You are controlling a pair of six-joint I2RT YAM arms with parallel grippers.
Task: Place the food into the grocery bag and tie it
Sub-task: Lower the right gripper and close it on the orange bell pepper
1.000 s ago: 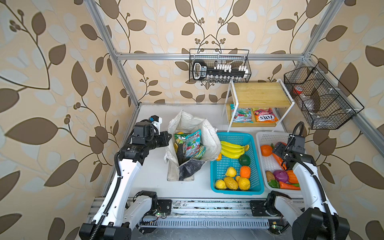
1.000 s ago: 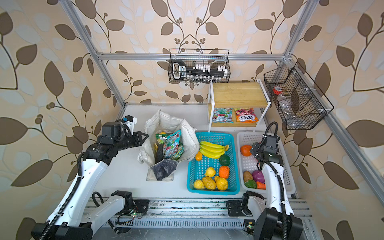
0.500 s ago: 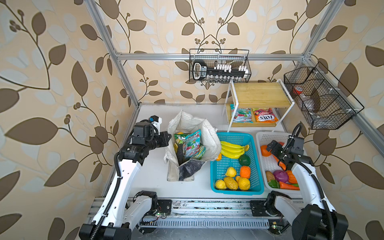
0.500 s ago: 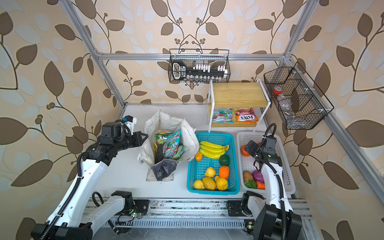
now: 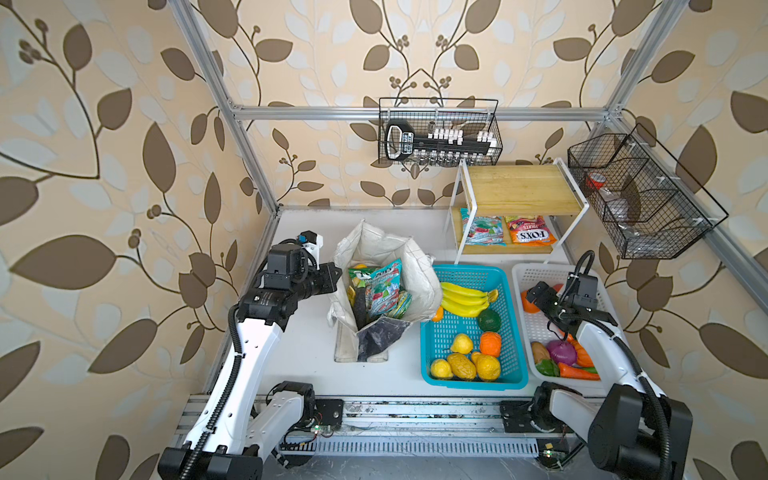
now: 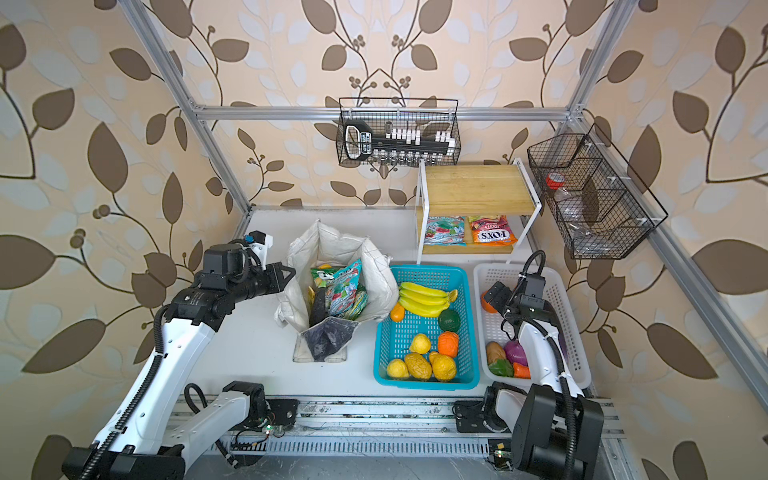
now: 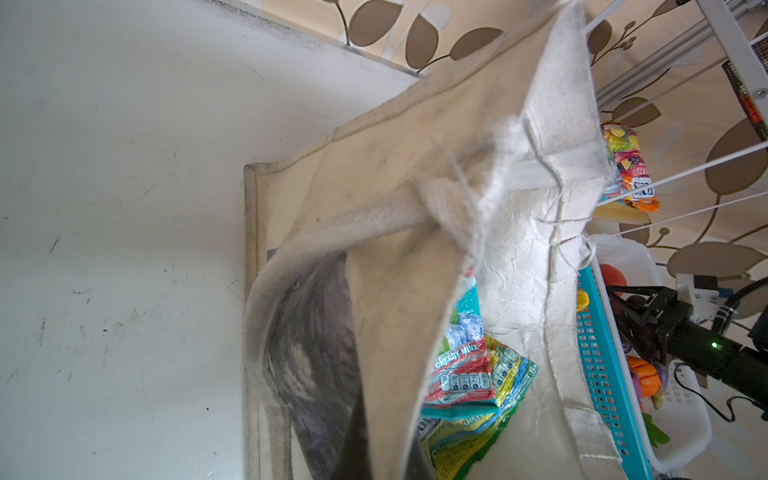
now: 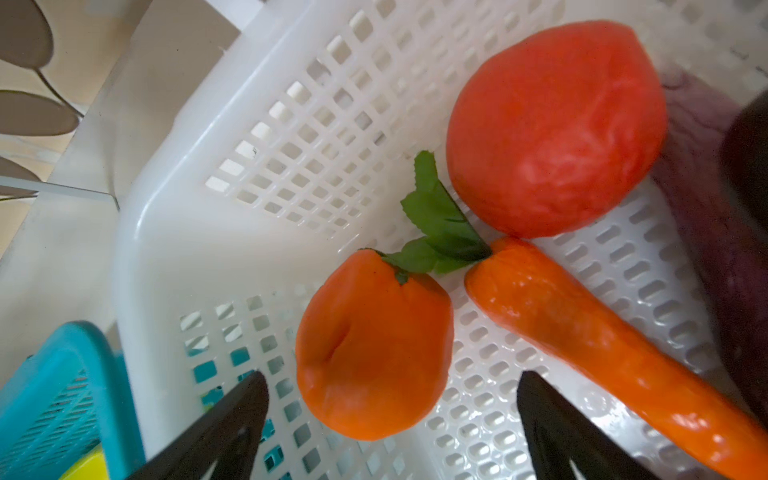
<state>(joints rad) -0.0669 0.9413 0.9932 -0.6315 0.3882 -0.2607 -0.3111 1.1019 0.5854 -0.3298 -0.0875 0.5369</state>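
The off-white canvas tote bag (image 5: 419, 270) (image 6: 376, 270), printed with a dark marbled square, stands open-mouthed on the white tabletop (image 5: 307, 353), between the left arm and the turquoise perforated plastic basket (image 5: 469, 271), just beside the latter. The left gripper (image 5: 334, 275) (image 6: 291, 274) is fully closed, pinching the tote's rim on the side nearest that arm. The left wrist view shows the fabric edge and a thick white handle (image 7: 357, 220) close to the lens, but only the dark tips of the fingers, blurred at its bottom edge. Inside the tote stand several glossy snack packets (image 5: 384, 286) (image 7: 461, 365) printed green, yellow and light blue. A yellow toy banana bunch (image 5: 463, 297) (image 6: 424, 297) lies at the far end of the turquoise basket; other toy fruit lie at its near end. The right gripper (image 5: 536, 297) (image 8: 392, 376) hangs low over the far end of the white perforated plastic basket (image 5: 524, 271) (image 8: 166, 232), jaws spread wide and holding nothing. A round orange toy fruit (image 8: 374, 345) sits on the basket floor between the two black fingers (image 8: 249, 399), clear of both. Beside it lie an orange toy carrot (image 8: 582, 328) with green leaves and a larger red-orange round toy fruit (image 8: 552, 129), just beside the carrot's leafy end.
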